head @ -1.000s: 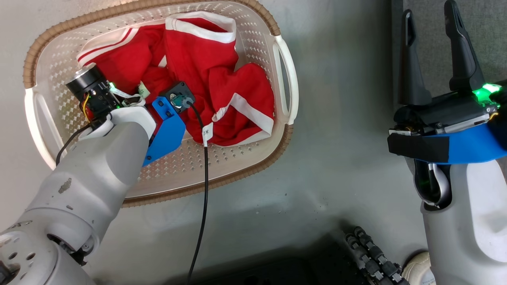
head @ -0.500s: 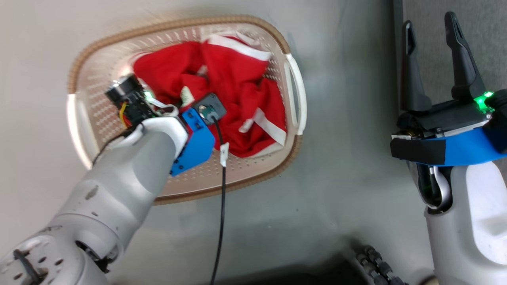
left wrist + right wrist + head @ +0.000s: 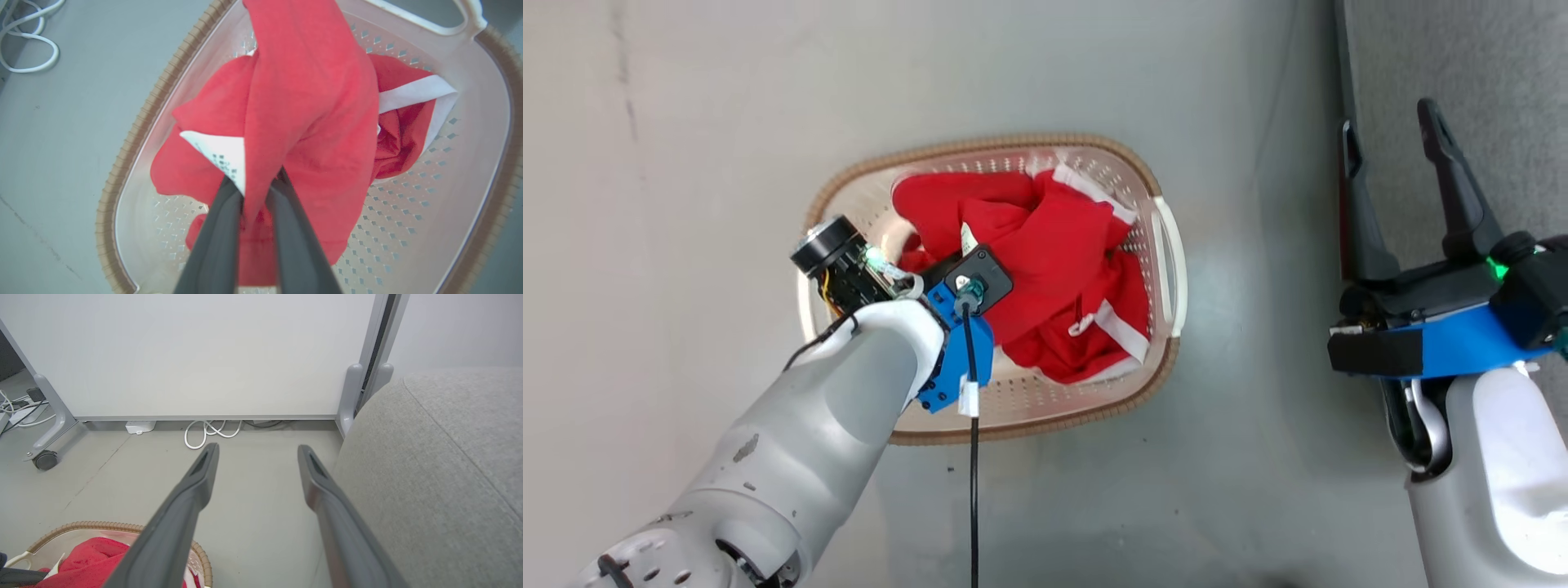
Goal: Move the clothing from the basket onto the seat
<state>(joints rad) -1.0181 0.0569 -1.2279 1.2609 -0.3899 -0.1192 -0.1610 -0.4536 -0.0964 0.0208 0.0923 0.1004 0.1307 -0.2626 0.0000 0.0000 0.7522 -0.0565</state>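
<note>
The left end effector (image 3: 258, 184) is clamped on a fold of the red clothing (image 3: 310, 102) and holds it up over the basket (image 3: 470, 171). The rest of the cloth lies heaped inside the basket. The right end effector (image 3: 1388, 126) hangs wide open and empty, well to the right of the basket, at the edge of the grey seat (image 3: 429, 477).

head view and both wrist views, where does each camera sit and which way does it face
head: on the head, looking down at basket; left forearm, right fingers show.
left wrist: on left arm, looking down into basket; left fingers pinch clothing.
right wrist: on right arm, facing white panel, seat at right; right fingers open.
shared: all see basket and clothing.
</note>
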